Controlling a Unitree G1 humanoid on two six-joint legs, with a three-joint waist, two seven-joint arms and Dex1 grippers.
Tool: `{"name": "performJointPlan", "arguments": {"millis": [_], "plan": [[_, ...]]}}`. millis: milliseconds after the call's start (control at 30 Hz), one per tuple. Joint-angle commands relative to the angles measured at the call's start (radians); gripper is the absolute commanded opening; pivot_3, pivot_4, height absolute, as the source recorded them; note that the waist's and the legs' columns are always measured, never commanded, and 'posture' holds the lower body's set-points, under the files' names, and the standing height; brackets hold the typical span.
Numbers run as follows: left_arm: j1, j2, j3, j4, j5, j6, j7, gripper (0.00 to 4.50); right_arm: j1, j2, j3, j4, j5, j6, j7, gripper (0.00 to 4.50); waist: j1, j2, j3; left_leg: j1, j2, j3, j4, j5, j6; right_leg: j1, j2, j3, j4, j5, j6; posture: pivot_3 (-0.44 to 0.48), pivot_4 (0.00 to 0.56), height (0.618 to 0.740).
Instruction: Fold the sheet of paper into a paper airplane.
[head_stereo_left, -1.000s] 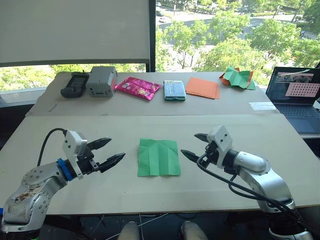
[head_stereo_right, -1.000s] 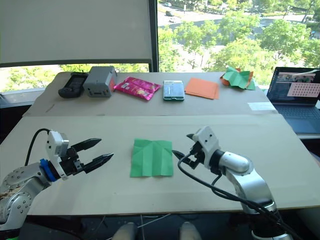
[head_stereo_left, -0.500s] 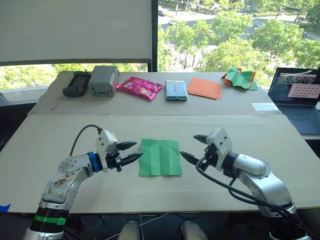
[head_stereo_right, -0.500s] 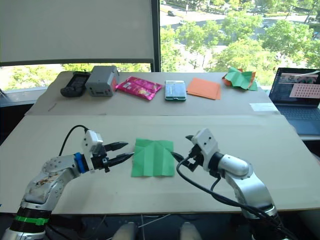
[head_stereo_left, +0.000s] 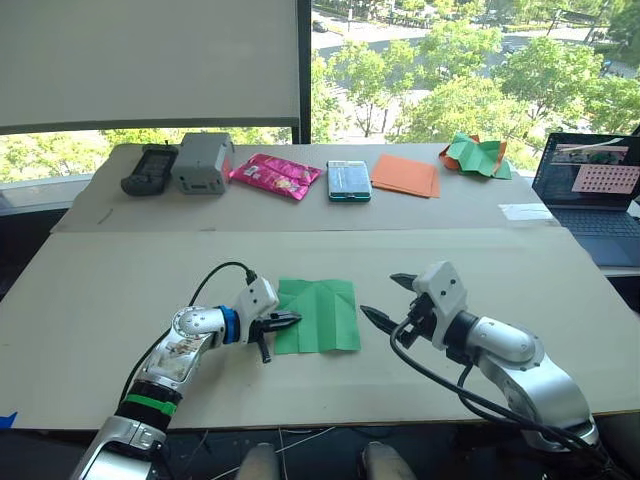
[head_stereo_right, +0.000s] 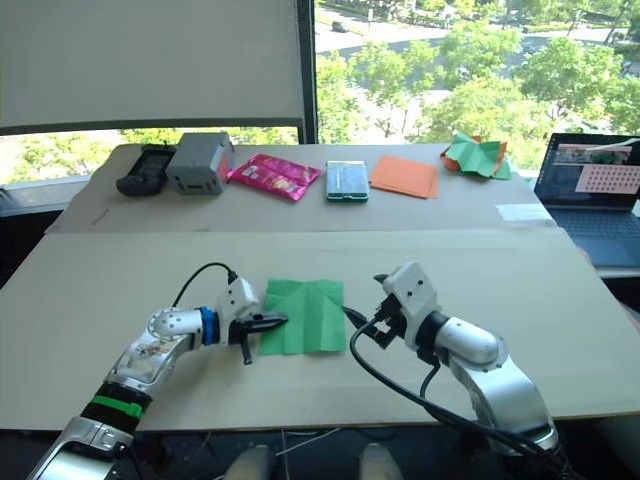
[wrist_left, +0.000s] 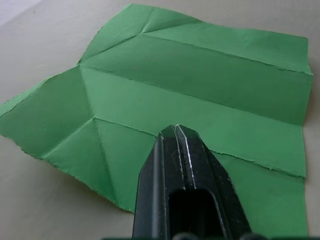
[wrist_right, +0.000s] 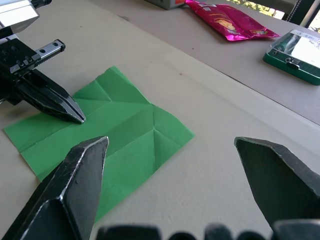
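Since a second ago, left gripper swung in, fingers pressed together on sheet of paper edge; right gripper spread wide, empty — thin, floppy, best pinched at edges.

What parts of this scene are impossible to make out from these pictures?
- Left wrist view: the strip of the green sheet of paper under the shut left gripper is covered by its fingers, so whether they pinch the edge or only press on it is unclear.
- Eye views: the laptop is cut off by the picture's edge, and its screen is too small to read.
- Eye views: the crumpled paper heap hides its own folds.
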Motion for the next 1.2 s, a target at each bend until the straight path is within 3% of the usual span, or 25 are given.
{"name": "performJointPlan", "arguments": {"millis": [33,233,433,667,1000,1200], "plan": [[0.016,0.020,-0.039,0.053,0.068,-0.017,-0.012,0.01,0.004,-0.001,-0.010,-0.061,0.009,0.017,-0.013,4.50,0.000,0.001,-0.001,0.000,0.000,0.000,0.000,0.000,0.000,0.000,0.000,0.000,0.000,0.000,0.000,0.000,0.150,0.706],[0.020,0.008,-0.054,0.083,0.088,-0.041,-0.017,0.01,0.032,-0.031,0.002,-0.119,0.052,0.063,0.032,4.50,-0.001,0.002,-0.002,0.005,0.000,0.000,0.000,-0.005,-0.007,0.004,0.000,0.000,0.000,0.000,0.000,0.000,0.150,0.706],[0.023,0.003,-0.058,0.072,0.089,-0.038,-0.013,0.00,0.098,-0.121,0.084,-0.174,0.091,0.129,0.121,2.59,-0.001,0.002,-0.003,0.006,0.000,0.000,0.000,-0.005,-0.008,0.007,-0.001,0.000,-0.002,-0.001,0.001,0.000,0.150,0.706],[0.031,0.006,-0.061,0.060,0.101,-0.039,-0.006,0.00,0.135,-0.076,0.158,-0.108,0.066,0.105,0.092,0.17,-0.002,0.001,-0.004,0.006,0.000,0.000,0.001,-0.005,-0.008,0.007,-0.002,-0.001,-0.004,-0.001,0.002,0.000,0.150,0.706],[0.043,0.016,-0.058,0.051,0.109,-0.044,-0.006,0.00,0.169,0.025,0.184,0.026,0.028,0.036,0.045,0.04,-0.001,0.002,-0.005,0.006,0.000,0.000,0.000,-0.005,-0.009,0.007,-0.002,-0.001,-0.004,-0.001,0.002,0.000,0.150,0.706],[0.037,0.017,-0.054,0.063,0.114,-0.052,-0.013,0.00,0.154,0.027,0.218,0.145,-0.107,-0.060,-0.008,0.04,-0.002,0.002,-0.008,0.007,0.000,0.000,0.000,-0.005,-0.009,0.007,-0.002,-0.001,-0.005,-0.002,0.002,0.000,0.150,0.706]]}}
